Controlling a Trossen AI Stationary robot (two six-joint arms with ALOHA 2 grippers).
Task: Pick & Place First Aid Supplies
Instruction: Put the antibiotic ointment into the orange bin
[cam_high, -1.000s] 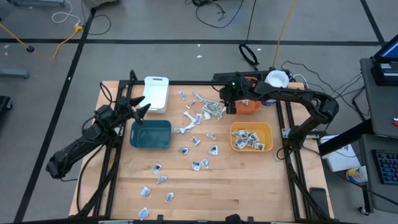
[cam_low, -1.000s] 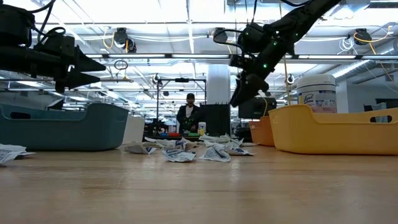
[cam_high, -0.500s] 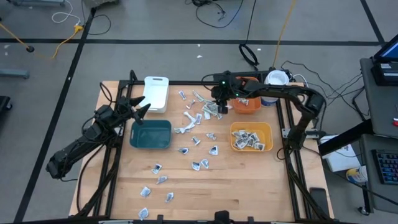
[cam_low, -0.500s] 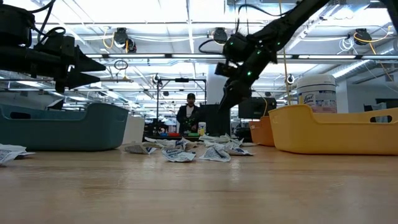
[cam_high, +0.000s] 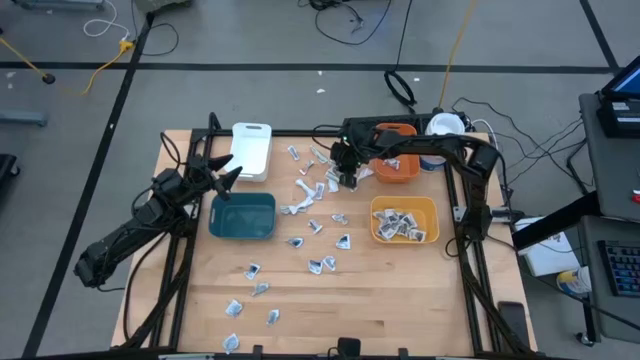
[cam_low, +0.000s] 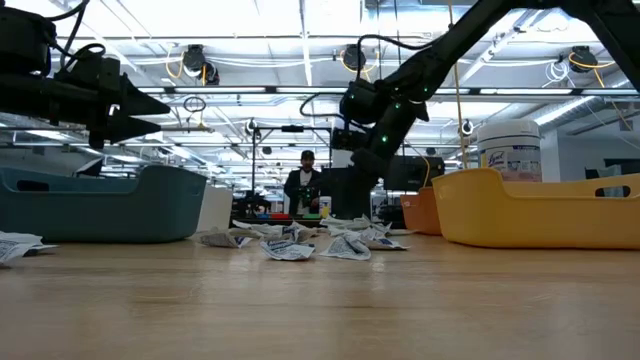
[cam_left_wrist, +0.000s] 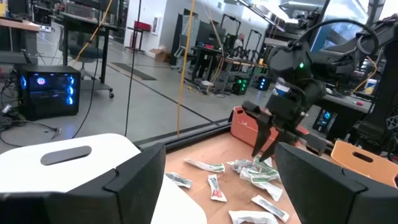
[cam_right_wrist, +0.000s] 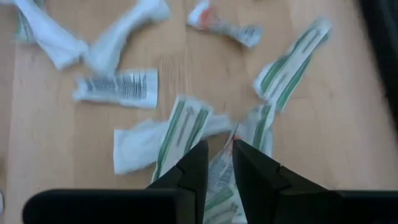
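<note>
A: Compared with one second earlier, what has been moved?

B: Only the right gripper (cam_high: 345, 180). It has been carried leftward from beside the orange bin (cam_high: 397, 166) to above the heap of packets (cam_high: 333, 176) near the far edge of the table (cam_high: 400, 300). The left gripper (cam_high: 226, 172) has not been moved.

A: From left to right, what is done?

B: The left gripper is held above the far rim of the teal bin (cam_high: 242, 216), with its fingers spread wide and nothing between them. The white bin (cam_high: 251, 150) beside it appears empty, and no packets can be made out in the teal bin. More packets (cam_high: 262, 289) are scattered over the middle and near part of the table. The right gripper is pointed down at the heap; in its wrist view its fingers (cam_right_wrist: 188, 173) are nearly together, with only a narrow gap, and nothing is seen clamped. Farther right, several packets (cam_high: 398, 223) are already laid in the yellow bin (cam_high: 430, 209), and a few seem to be in the orange bin.

A: So how much is left?

B: Most of it, it is judged. Only a small share has been sorted, and dozens of packets remain on the wood.
</note>
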